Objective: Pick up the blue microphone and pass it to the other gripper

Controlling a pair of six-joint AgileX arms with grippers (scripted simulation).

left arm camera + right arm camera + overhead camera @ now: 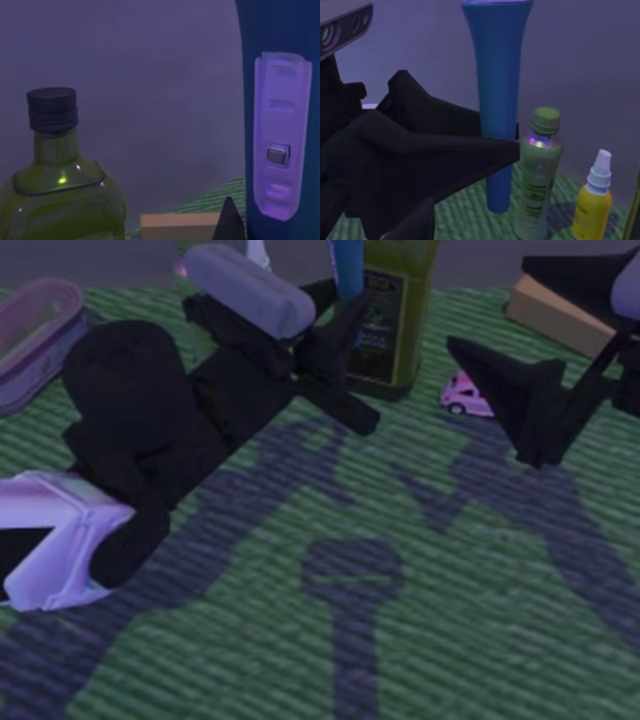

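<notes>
Left gripper [345, 360] far-centre on the table, closed on the blue microphone [348, 268] low on its handle; microphone upright, raised, head out of sight past the far edge of the top view; gripped near the handle's lower end, probably to leave the upper handle free for a second grasp

Right wrist view: handle [498, 75] vertical, flaring upward, lower tip apparently clear of the green mat [465, 215], though contact hard to rule out; black finger [445, 150] crossing in front of the lower handle

Left wrist view: handle [280, 75] close alongside the camera, white switch strip [280, 165] facing it; held steady, not tilted

Right gripper [520, 400] to the right and a little nearer, fingers spread, apart from the microphone, pointed toward it; reads as the receiver poised ahead of the pass; handover not yet made

Clutter near the exchange: green glass bottle [398, 310] just right of the microphone, pink toy car [465, 395] between bottle and right gripper, cardboard box [560, 315] far right; green plastic bottle [538, 175] and yellow dropper bottle [592, 200] beyond the handle in the right wrist view; lifting likely meant to keep the pass above all this; bottle the nearest collision risk for the incoming fingers
</notes>
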